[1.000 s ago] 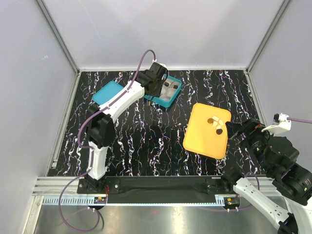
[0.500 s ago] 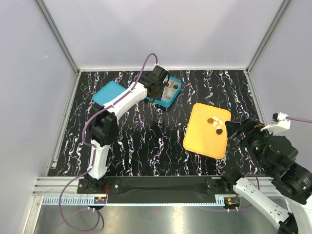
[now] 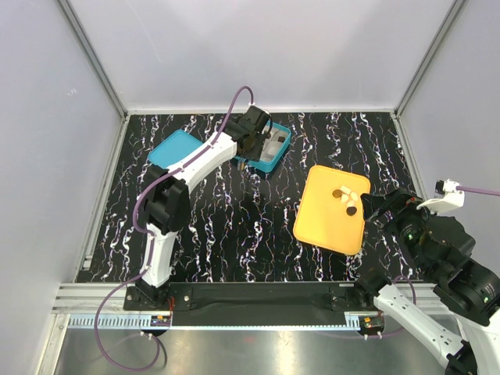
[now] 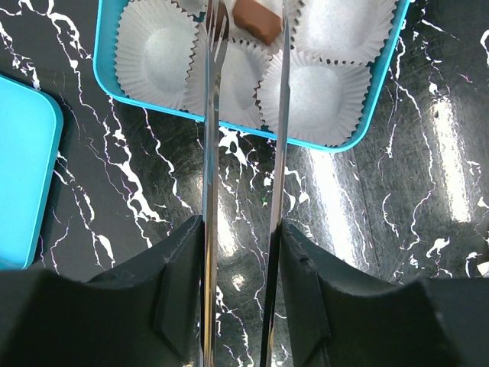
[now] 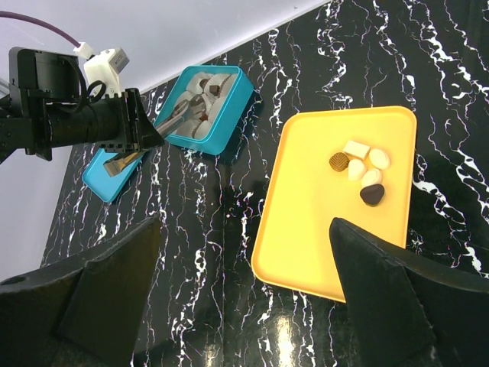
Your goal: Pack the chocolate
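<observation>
Nothing between tips of my left gripper (image 3: 258,143) over the far-edge teal box (image 4: 359,115); right gripper (image 5: 244,252) gapes, more pieces (image 5: 372,195) wait on yellow tray (image 5: 306,229).

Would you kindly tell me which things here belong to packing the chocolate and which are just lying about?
Belonging to the job:
- chocolate pieces on the yellow tray
- teal box lined with paper cups
- one brown piece already in the box

Just lying about:
- teal lid, flat on the table beside the box
</observation>
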You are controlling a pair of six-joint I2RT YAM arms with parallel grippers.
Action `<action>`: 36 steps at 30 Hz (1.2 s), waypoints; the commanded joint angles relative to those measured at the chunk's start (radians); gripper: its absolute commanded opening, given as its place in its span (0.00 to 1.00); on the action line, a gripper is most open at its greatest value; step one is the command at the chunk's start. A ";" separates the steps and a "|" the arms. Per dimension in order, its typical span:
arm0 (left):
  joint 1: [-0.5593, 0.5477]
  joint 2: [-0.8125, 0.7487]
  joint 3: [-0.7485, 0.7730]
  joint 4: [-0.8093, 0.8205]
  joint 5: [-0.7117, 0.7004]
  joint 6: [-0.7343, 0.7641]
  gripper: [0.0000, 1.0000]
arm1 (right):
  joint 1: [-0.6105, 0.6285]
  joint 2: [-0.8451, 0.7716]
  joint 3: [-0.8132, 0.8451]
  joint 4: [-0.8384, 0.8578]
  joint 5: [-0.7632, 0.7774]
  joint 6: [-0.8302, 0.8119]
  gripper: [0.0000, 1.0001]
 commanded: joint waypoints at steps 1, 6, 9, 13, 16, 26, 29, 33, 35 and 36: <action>0.005 -0.035 0.012 0.042 0.007 0.014 0.46 | 0.006 0.013 0.005 0.042 0.025 -0.010 1.00; 0.003 -0.057 0.012 0.044 0.005 0.014 0.47 | 0.006 0.007 0.008 0.035 0.019 -0.003 1.00; 0.002 -0.084 0.012 0.044 0.013 0.014 0.47 | 0.004 0.004 0.009 0.028 0.019 0.001 1.00; -0.012 -0.141 0.007 0.047 0.031 0.009 0.47 | 0.006 -0.002 0.018 0.018 0.010 0.016 1.00; -0.040 -0.198 -0.009 0.063 0.065 0.009 0.47 | 0.006 -0.009 0.020 0.010 0.010 0.019 1.00; -0.259 -0.301 -0.123 0.163 0.071 0.020 0.48 | 0.006 -0.021 0.040 -0.010 0.013 0.030 1.00; -0.307 -0.272 -0.131 0.191 0.094 0.014 0.48 | 0.004 -0.024 0.046 -0.016 0.018 0.031 1.00; -0.368 -0.226 -0.149 0.238 0.110 0.032 0.49 | 0.006 -0.033 0.046 -0.022 0.019 0.033 1.00; -0.397 -0.189 -0.148 0.254 0.114 0.049 0.49 | 0.006 -0.035 0.046 -0.025 0.021 0.034 1.00; -0.405 -0.177 -0.145 0.255 0.116 0.052 0.49 | 0.006 -0.035 0.046 -0.027 0.021 0.033 1.00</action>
